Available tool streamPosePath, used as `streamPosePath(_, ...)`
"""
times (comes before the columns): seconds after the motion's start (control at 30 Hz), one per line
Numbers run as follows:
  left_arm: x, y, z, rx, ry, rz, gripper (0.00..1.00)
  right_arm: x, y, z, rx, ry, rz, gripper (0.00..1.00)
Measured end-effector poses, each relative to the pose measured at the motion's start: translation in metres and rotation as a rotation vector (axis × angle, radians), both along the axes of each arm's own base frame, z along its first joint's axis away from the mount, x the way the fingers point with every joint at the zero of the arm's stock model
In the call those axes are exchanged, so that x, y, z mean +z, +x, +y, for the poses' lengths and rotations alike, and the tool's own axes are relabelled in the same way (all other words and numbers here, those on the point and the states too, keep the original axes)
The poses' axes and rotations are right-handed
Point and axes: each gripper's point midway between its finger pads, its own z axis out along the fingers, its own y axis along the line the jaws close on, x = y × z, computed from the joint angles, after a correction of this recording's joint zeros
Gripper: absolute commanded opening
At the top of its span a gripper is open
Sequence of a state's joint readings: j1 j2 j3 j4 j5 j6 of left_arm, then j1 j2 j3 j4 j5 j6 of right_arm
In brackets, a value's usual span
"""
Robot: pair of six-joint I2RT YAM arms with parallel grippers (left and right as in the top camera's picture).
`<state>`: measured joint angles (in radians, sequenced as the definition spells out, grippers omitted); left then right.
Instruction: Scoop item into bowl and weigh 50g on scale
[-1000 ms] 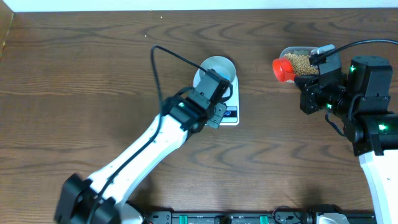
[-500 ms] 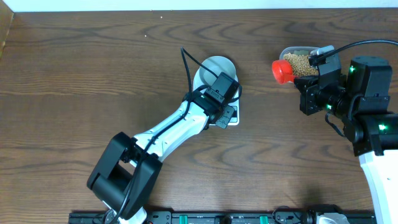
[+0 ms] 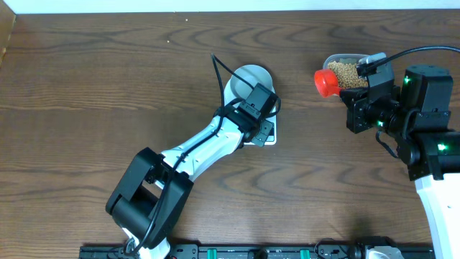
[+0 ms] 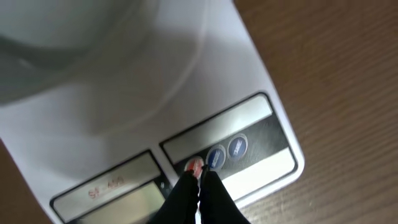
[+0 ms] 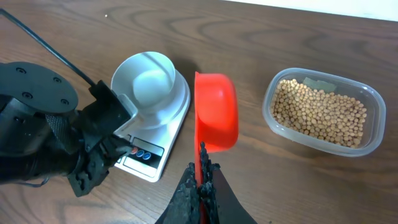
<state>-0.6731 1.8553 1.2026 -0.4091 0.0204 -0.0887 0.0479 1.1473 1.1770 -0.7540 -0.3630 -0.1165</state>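
Press the red button straight down with the closed, empty left gripper, avoiding the bowl on the scale, mid-table towards the far edge. The right gripper clamps the empty scoop; the beans lie in the tub near the table's far right corner

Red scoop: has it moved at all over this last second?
No. The red scoop hangs at the same left end of the clear tub as before, seen from overhead.

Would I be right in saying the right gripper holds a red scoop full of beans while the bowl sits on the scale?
Not quite: the scoop in the right gripper is empty, as the right wrist view shows. The bowl does sit on the scale.
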Motion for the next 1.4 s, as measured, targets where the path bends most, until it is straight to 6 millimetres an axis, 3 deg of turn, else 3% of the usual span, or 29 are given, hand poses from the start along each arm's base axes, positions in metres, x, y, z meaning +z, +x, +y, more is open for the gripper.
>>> streamPosePath(0.27,-0.001,0.002,-0.002,0.000,-0.006,-0.007,0.07,-0.001,-0.001,0.000,0.000,0.000,0.005,0.01)
streamPosePath(0.57,-0.022,-0.001,0.001,0.000,0.026,0.033,0.07,-0.001,-0.001,0.000,0.000,0.000,0.005,0.01)
streamPosePath(1.4,-0.023,0.006,0.007,0.022,0.068,-0.005,0.07,-0.004,-0.003,0.000,0.000,-0.001,0.021,0.01)
